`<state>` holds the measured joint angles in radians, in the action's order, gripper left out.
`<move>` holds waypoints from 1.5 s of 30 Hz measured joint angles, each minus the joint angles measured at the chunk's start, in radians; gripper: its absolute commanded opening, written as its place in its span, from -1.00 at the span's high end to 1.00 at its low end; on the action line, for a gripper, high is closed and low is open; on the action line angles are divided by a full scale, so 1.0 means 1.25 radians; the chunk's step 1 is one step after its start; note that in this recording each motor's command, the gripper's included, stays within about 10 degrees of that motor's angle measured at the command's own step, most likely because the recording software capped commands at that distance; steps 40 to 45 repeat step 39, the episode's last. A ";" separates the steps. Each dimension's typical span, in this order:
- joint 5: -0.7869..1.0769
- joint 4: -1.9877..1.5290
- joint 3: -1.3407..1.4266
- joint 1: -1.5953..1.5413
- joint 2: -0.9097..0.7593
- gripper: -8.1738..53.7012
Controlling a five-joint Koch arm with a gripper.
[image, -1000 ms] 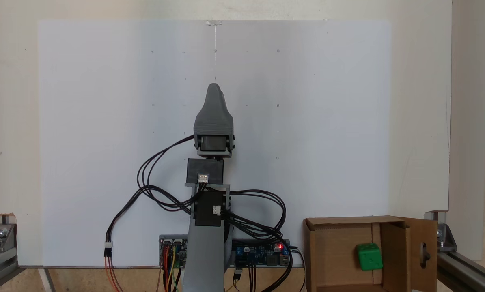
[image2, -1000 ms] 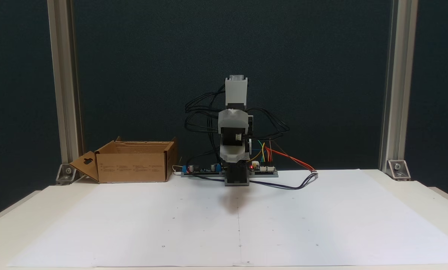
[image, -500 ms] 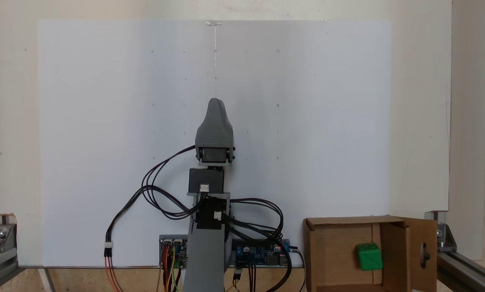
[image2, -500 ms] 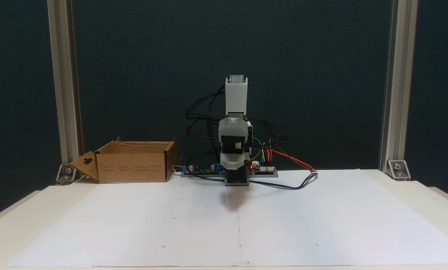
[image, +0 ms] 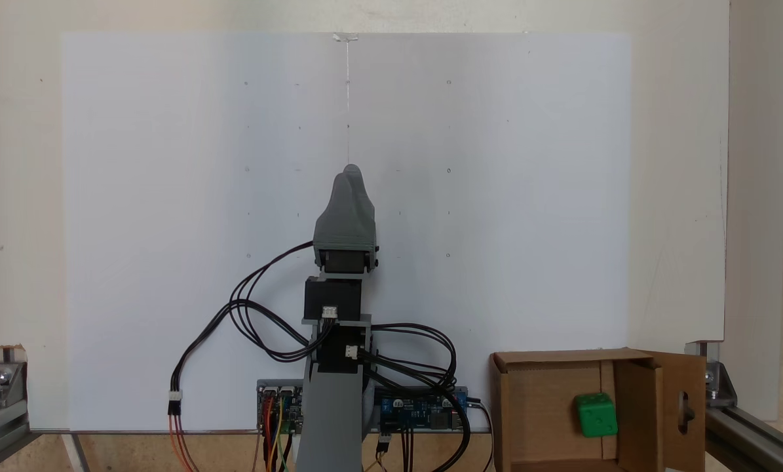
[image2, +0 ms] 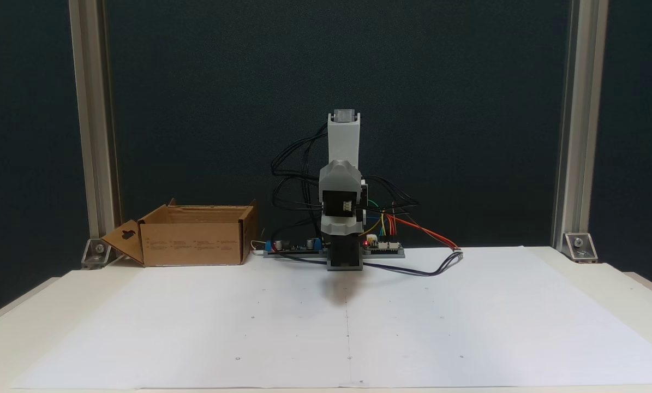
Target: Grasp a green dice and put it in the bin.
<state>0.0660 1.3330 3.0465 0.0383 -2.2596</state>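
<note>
Since a second earlier the arm [image: 335, 367] had folded back toward its base, and its gripper [image: 350, 172] tip had drawn in along the thin centre line of the paper [image: 135, 196] in the fixed view from above; the dice [image: 596, 414] and the bin [image: 529, 406] had not shifted. The dice lay inside the bin, on its floor toward the right side in that view, close to the inner flap, with pips showing on its top face. The bin sat at the lower right there, off the paper's corner and right of the circuit boards [image: 424, 406]; in the front fixed view the bin [image2: 195, 243] stood at the left rear of the table [image2: 9, 338], its slotted flap [image2: 124, 243] splayed outward to the left. The gripper was well apart from the bin, pointing away from the base over the middle of the paper, and nothing was seen in it. Its jaws lay one over the other from above, and from the front they were hidden under the gray wrist housing [image2: 340, 194], so whether they were spread or pressed together could not be told. Black cables [image: 260, 314] looped from the arm to the boards behind it.
</note>
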 measured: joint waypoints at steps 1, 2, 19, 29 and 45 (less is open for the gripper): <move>0.000 0.000 0.004 0.001 -0.001 -0.69; 0.000 0.004 0.006 0.001 0.000 -0.69; 0.000 0.069 0.023 0.000 0.000 -0.70; 0.000 0.069 0.023 -0.001 -0.001 -0.70; 0.000 0.069 0.023 -0.005 0.000 -0.70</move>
